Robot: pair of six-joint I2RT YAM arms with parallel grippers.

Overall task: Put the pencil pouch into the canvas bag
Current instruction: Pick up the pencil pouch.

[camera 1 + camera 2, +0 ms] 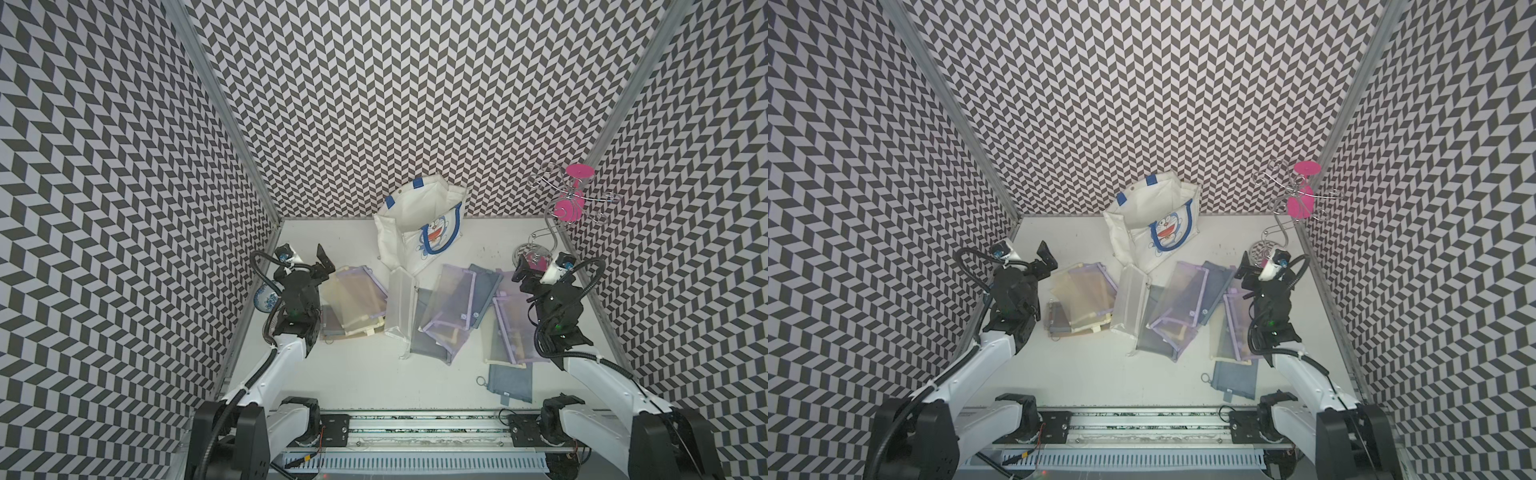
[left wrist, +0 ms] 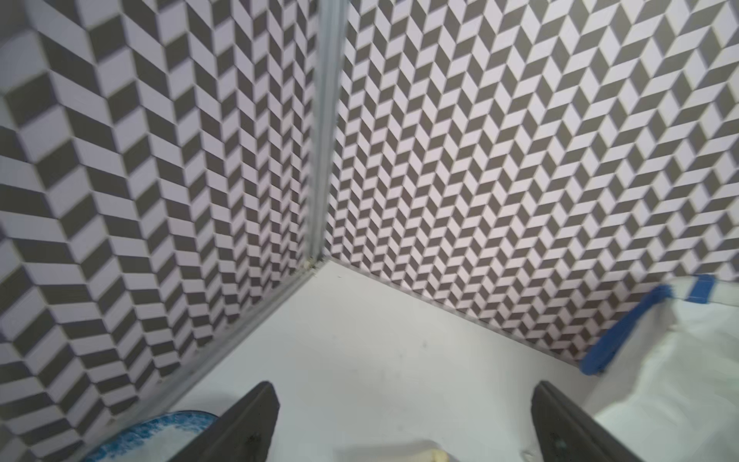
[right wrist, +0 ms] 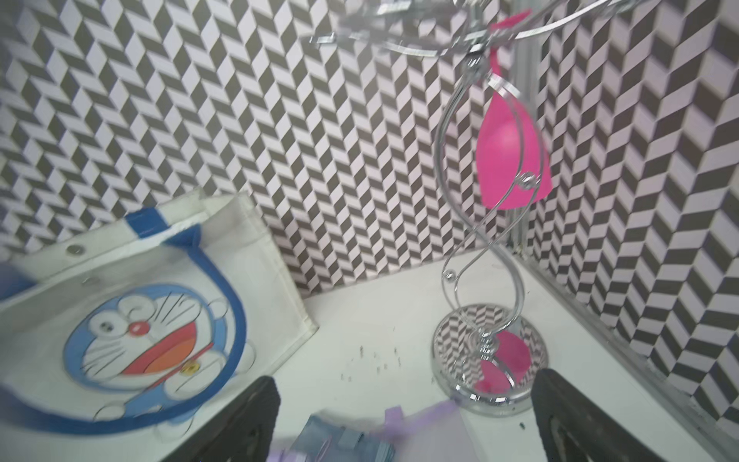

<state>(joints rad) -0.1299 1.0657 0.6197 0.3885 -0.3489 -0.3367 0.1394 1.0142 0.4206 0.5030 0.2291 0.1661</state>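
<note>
The table [image 1: 353, 374] carries all items. The canvas bag [image 1: 415, 208] stands at rear centre, mouth open upward, with its cat print turned toward the right arm. The pencil pouches [image 1: 451, 299] lie flat outside it, overlapping. A white mesh pouch [image 1: 401, 307] lies just beside the bag's front corner, its long axis running from the bag toward the robot. The left gripper [image 2: 404, 400] and right gripper [image 3: 404, 384] have their jaws spread wide, grasping nothing.

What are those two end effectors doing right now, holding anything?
Left end effector: open, holding nothing.
Right end effector: open, holding nothing.
</note>
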